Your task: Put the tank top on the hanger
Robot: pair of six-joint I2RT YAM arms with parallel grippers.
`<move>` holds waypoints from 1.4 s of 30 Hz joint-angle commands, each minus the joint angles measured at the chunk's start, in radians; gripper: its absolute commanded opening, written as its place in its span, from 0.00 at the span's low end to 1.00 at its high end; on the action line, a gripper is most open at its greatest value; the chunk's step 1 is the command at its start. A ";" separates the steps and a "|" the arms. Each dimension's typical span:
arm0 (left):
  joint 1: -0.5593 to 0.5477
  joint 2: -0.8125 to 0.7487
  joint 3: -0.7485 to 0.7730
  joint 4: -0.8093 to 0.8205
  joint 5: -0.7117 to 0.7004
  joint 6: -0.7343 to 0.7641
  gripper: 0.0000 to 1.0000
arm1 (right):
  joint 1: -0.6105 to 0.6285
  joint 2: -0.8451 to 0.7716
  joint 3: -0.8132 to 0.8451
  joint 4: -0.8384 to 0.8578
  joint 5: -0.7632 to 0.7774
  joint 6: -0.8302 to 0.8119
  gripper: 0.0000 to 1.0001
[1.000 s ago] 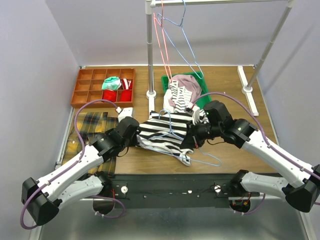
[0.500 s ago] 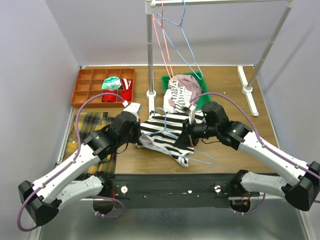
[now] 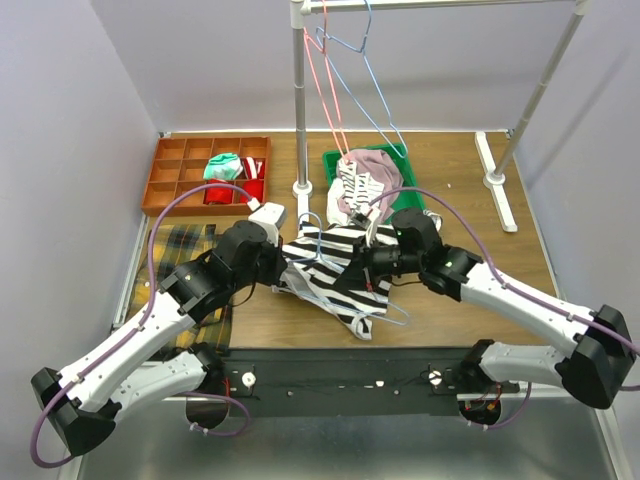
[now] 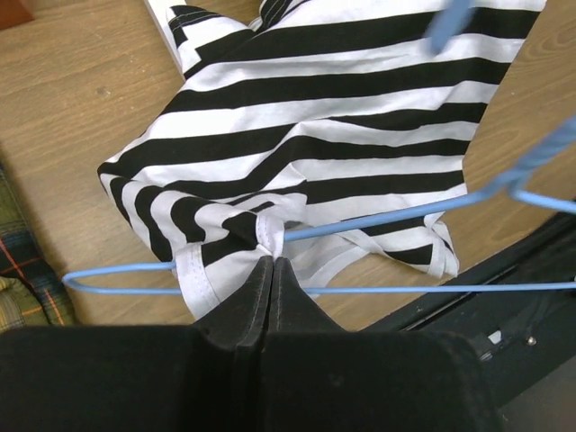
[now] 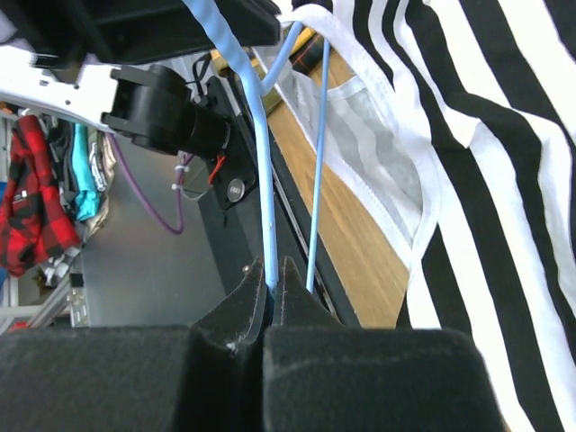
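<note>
The tank top [image 3: 335, 268], with wide black-and-white stripes, lies bunched on the wooden table between my arms. The light-blue hanger [image 3: 392, 314] runs through it, its hook near the cloth's far left edge. My left gripper [image 3: 283, 268] is shut on the top's white hem [image 4: 270, 236], with the hanger wire [image 4: 396, 212] passing just beyond the fingertips. My right gripper [image 3: 370, 262] is shut on the hanger wire [image 5: 258, 153], with the striped cloth [image 5: 486, 180] draped to its right.
A wooden compartment tray [image 3: 172, 180] stands at the back left. A green bin [image 3: 396, 154] holds a pink garment [image 3: 370, 164] and a finer-patterned cloth [image 3: 354, 190]. The rack pole [image 3: 299, 100] carries red hangers [image 3: 322, 85]. A plaid cloth [image 3: 185, 250] lies left.
Both grippers have moved toward each other and slightly away from the bases. The tank top and hanger have shifted left and bunched more.
</note>
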 commanded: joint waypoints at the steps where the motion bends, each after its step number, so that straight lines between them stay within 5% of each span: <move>1: -0.005 -0.015 0.003 0.055 -0.003 0.013 0.06 | 0.066 0.053 -0.069 0.214 0.106 0.009 0.01; 6: -0.005 0.009 0.012 0.066 -0.048 0.011 0.07 | 0.082 0.088 -0.110 0.346 0.159 0.003 0.01; 12: -0.005 0.005 0.029 0.055 -0.103 0.024 0.29 | 0.091 0.152 -0.113 0.444 0.169 0.004 0.01; 21: -0.005 0.005 0.098 0.049 -0.088 0.080 0.39 | 0.116 0.223 -0.112 0.553 0.204 0.014 0.01; 33: -0.005 0.051 0.012 0.273 0.003 0.053 0.60 | 0.119 0.272 -0.093 0.564 0.199 0.017 0.01; 42: -0.008 0.153 -0.013 0.410 -0.039 0.027 0.61 | 0.123 0.289 -0.086 0.553 0.209 0.015 0.01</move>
